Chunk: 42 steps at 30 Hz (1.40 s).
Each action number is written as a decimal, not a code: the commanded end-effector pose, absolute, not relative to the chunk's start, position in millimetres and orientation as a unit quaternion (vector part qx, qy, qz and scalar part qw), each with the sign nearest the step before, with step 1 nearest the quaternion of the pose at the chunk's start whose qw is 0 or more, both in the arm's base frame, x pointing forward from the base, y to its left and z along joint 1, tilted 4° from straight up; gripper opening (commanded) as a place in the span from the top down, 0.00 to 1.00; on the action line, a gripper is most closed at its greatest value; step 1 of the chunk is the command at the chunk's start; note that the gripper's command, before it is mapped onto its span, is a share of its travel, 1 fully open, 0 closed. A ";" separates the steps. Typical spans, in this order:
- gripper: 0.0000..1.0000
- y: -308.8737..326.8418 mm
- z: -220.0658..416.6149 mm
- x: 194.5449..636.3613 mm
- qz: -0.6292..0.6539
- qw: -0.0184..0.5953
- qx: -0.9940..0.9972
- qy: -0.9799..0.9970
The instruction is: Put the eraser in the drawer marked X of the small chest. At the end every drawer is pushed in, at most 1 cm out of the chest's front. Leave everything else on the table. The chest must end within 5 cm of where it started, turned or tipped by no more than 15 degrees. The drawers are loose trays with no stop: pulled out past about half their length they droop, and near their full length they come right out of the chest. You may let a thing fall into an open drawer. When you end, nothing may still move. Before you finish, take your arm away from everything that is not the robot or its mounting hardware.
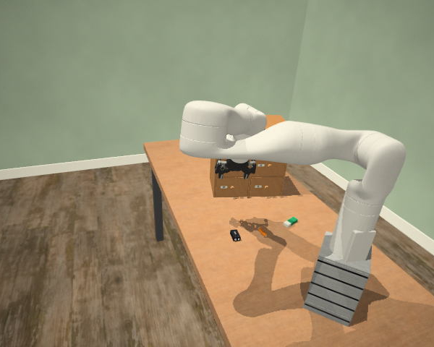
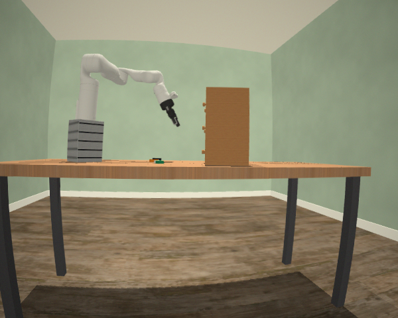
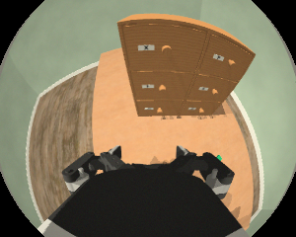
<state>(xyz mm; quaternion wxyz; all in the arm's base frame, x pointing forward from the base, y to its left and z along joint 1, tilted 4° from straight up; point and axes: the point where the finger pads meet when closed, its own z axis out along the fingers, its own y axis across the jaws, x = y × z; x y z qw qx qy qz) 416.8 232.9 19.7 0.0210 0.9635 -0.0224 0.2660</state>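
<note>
A desk [image 1: 202, 224] [image 2: 178, 171] [image 3: 118, 133] carries a white arm [image 1: 318, 143] [image 2: 89, 99] and, toward its far edge, a wooden chest [image 1: 230, 192] [image 2: 226, 126] [image 3: 170, 74], drawer X [image 3: 180, 56] at upper left, shut. The pincer [image 1: 233, 176] [image 2: 178, 125] [image 3: 148, 152], released and empty, hangs tilted before the chest. The green-and-white eraser [image 1: 290, 221] [image 2: 159, 161] [image 3: 219, 158] lies toward the desk's right edge, a black object [image 1: 235, 235] [image 2: 156, 158] nearer the left, an orange one [image 1: 262, 231] [image 2: 152, 160] between.
</note>
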 end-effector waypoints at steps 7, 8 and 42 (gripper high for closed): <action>0.00 231.2 9.9 420.3 0.310 0.027 0.950 -0.017; 0.00 231.1 9.2 421.0 0.315 0.027 0.948 -0.017; 0.00 228.7 -20.6 447.9 0.490 0.030 0.871 -0.011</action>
